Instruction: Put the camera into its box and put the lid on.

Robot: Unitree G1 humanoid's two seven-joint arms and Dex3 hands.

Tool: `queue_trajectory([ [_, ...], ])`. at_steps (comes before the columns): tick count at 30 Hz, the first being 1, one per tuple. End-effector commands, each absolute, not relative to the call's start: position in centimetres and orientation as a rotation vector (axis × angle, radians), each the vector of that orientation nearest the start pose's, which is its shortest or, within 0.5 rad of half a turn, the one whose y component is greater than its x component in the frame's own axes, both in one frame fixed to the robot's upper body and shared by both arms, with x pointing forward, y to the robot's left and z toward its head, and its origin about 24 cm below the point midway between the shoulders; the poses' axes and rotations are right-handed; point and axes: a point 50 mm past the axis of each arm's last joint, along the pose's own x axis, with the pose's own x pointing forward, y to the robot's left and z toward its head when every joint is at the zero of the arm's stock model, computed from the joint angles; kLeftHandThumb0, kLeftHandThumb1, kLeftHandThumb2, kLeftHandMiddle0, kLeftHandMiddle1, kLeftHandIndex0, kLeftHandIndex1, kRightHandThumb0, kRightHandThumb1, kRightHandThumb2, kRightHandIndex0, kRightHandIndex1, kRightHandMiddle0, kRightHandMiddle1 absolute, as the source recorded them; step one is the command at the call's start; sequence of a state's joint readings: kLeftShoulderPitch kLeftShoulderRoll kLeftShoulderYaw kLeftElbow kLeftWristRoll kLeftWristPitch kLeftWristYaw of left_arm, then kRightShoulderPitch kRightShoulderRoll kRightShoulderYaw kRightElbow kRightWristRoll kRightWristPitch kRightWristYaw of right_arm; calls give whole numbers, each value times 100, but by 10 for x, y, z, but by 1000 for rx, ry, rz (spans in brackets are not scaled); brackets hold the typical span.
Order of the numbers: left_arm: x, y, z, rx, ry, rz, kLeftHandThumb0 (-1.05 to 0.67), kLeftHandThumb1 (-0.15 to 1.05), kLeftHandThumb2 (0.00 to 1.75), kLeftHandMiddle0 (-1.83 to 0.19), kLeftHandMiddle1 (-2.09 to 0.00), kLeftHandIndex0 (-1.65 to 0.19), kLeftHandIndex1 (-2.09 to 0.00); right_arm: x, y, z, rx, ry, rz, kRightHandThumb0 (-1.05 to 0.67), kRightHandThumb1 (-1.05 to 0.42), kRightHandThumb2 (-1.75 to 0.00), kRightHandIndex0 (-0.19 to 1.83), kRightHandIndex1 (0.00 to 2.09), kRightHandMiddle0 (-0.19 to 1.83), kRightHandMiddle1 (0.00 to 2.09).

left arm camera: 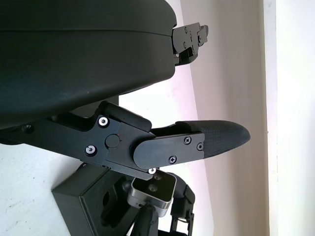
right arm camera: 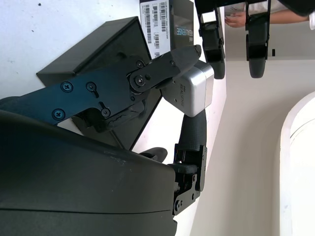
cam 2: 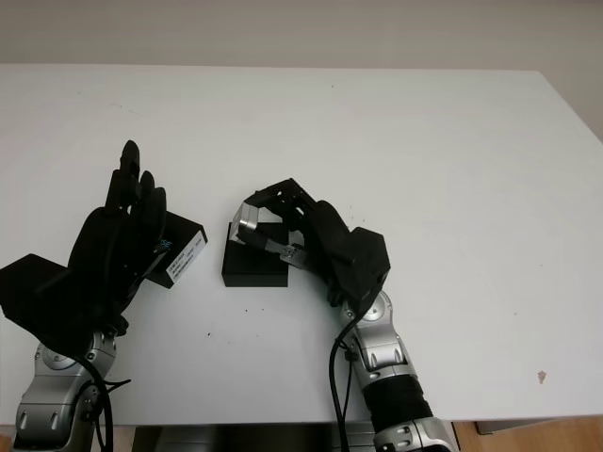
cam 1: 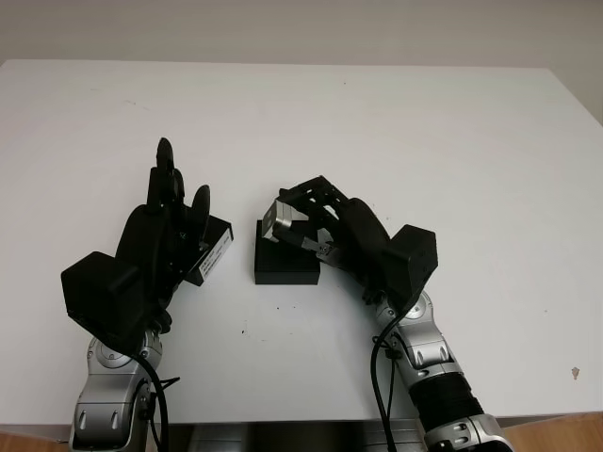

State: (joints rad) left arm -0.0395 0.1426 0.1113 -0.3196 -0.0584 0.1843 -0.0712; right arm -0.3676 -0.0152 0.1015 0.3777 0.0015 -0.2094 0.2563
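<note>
Nearest, at the bottom edge, two silver-and-black arms rising onto the white worktop (cam 1: pixel 452 122). On the left, the left robot hand (cam 1: pixel 168 212), black, holding nothing, open, poised over the black rectangular box lid with a white barcode label (cam 1: pixel 213 248); contact with the lid not clear from these angles. Lid lying flat on the worktop, just left of the box and apart from it. On the right, the right robot hand (cam 1: pixel 311 218), black fingers curled tight around the small silver metal block-shaped camera (cam 1: pixel 281 220), pinching it from both sides. Camera held tilted just above the small square black box (cam 1: pixel 285 263), over its far edge, not yet seated inside. In the right wrist view, camera (right arm camera: pixel 191 91) clamped between a black jointed finger (right arm camera: pixel 172 61) and a second finger (right arm camera: pixel 193 129) beneath it, with the dark box just to its left. In the left wrist view, same camera (left arm camera: pixel 153 190) seen above the box (left arm camera: pixel 88 194). Beyond, bare worktop stretching to the pale wall.
</note>
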Motion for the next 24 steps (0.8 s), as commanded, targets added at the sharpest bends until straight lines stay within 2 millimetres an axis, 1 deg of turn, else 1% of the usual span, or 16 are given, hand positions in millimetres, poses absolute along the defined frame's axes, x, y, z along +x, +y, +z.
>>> queue_trajectory([
  [1,252,188,114,95,-190,8,-72,105,56,19,0,19,0,310,-90,74,-82,-204,450,-47,-101,-6,19,37,28,161],
  [10,253,189,113,99,-185,9,-73,105,57,19,0,19,0,309,-95,70,-101,-187,429,-46,-100,-5,18,40,28,160],
  [24,252,188,112,97,-180,6,-72,105,57,19,0,19,0,310,-98,55,-125,-131,414,-48,-101,-6,18,40,27,157],
])
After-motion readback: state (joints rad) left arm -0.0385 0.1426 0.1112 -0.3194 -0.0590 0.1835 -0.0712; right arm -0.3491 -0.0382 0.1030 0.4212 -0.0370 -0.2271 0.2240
